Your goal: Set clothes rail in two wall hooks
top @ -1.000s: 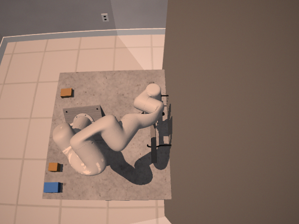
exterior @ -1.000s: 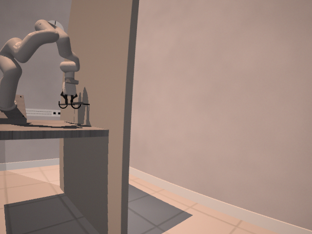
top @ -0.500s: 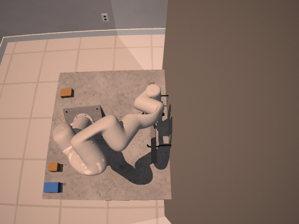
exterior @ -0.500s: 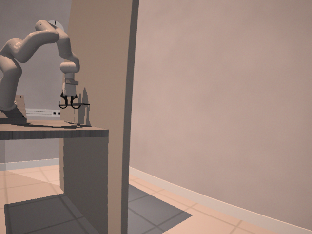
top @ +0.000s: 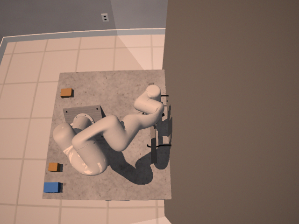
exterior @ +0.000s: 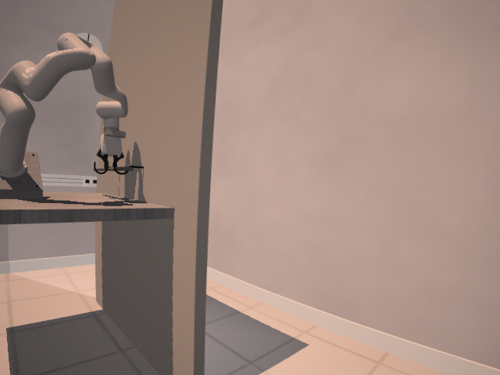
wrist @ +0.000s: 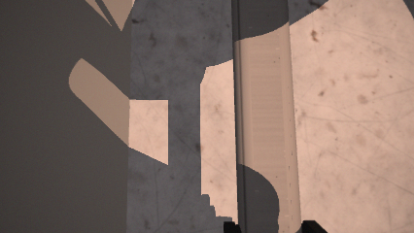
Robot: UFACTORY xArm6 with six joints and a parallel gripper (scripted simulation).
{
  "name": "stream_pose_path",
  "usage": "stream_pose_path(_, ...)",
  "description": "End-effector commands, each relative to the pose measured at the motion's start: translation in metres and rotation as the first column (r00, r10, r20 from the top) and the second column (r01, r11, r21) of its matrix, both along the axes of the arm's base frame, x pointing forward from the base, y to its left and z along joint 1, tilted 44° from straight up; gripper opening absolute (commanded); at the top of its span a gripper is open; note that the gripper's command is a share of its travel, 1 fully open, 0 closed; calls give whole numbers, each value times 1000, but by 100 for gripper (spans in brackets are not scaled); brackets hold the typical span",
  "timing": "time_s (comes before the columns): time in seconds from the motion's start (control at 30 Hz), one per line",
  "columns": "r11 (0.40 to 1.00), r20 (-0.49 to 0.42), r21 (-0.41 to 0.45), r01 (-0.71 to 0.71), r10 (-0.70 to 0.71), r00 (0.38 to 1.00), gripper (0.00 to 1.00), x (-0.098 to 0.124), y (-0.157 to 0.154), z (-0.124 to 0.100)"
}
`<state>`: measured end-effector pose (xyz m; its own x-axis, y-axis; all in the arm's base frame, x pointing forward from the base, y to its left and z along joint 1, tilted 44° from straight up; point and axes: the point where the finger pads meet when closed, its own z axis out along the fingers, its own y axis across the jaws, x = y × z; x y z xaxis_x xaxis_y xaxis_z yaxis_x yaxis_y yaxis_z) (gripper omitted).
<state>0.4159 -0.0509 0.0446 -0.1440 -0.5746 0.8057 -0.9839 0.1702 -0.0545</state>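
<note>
The clothes rail is a long grey bar that runs parallel to the wall panel, close in front of it. Two black wall hooks stick out from the panel, the far hook and the near hook. The near hook's curl reaches round the rail. My gripper is shut on the rail's middle from above, at the height of the hooks' curves. In the top view the wrist hides the fingers. I cannot tell whether the rail rests in the hooks.
The stone-patterned table ends at the wall panel. Two orange blocks and a blue block lie along its left edge. The arm's base plate is at the left.
</note>
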Motion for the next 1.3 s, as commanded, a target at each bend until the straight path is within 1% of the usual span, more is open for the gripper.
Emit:
stream_pose_path(0.0, 1000, 3, 1, -2, 2, 1000, 0, 1, 1, 1)
stream_pose_path(0.63, 1000, 4, 1, -2, 2, 1000, 0, 1, 1, 1)
stream_pose_path(0.67, 1000, 3, 1, -2, 2, 1000, 82, 1, 0, 0)
stream_pose_path(1.27, 1000, 3, 1, -2, 2, 1000, 82, 1, -3, -4)
